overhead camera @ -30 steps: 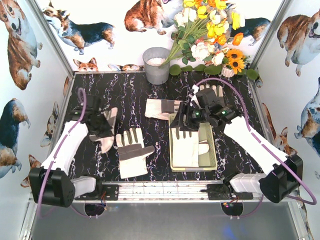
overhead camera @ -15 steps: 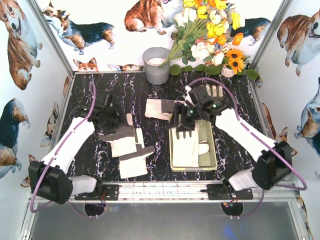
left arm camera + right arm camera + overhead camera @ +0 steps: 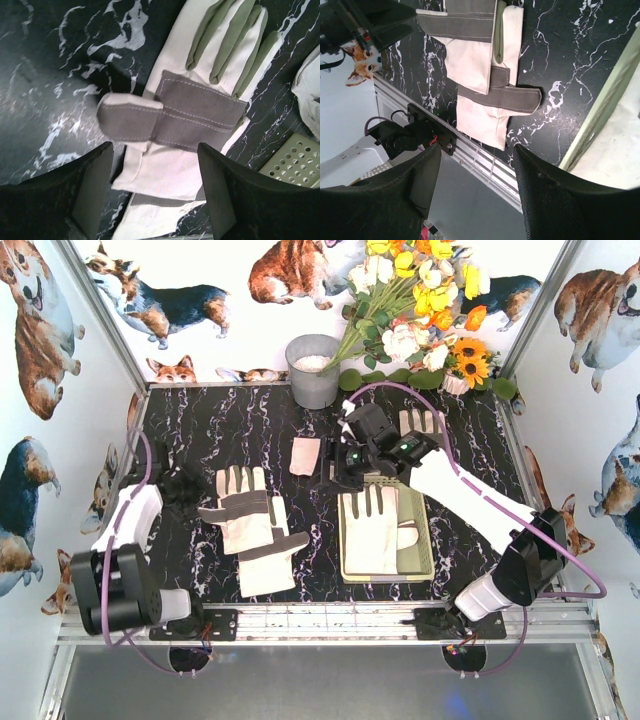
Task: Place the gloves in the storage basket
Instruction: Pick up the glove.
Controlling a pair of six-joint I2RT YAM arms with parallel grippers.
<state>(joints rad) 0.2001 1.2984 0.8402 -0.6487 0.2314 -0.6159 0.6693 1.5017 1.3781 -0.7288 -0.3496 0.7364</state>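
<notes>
From above, the left pincer point(image 3: 182, 484) sits at the left edge of the surface point(image 3: 230, 420). The stacked pair of gloves point(image 3: 255, 540) lies just to its right. The upper glove point(image 3: 240, 522) runs cuff-near to fingers-far, its thumb sticking out toward that pincer, and the lower glove point(image 3: 270, 565) pokes out beneath it on the near side. The basket point(image 3: 418, 558) stands farther right across a strip of bare surface, its long axis also near-to-far, with one glove point(image 3: 370, 535) lying flat inside. The right pincer point(image 3: 332, 466) hangs just off the basket's far left corner, over a half-hidden glove point(image 3: 304, 455), and another glove point(image 3: 425, 422) lies beyond that arm. I judge the left arm nearer to the pair and the right arm nearer to the half-hidden one. In the left wrist view, the left pincer point(image 3: 155, 160) is spread wide and empty. The upper glove point(image 3: 195, 110) lies straight ahead between its fingers, glove fingers pointing away up-right, and the basket point(image 3: 295, 160) corner shows at lower right. In the right wrist view, the right pincer point(image 3: 475, 157) is likewise spread and holds nothing. The upper glove point(image 3: 470, 55) and lower glove point(image 3: 487, 117) lie well apart from it, the basket point(image 3: 607, 107) wall runs down the right side, and the half-hidden glove does not show.
</notes>
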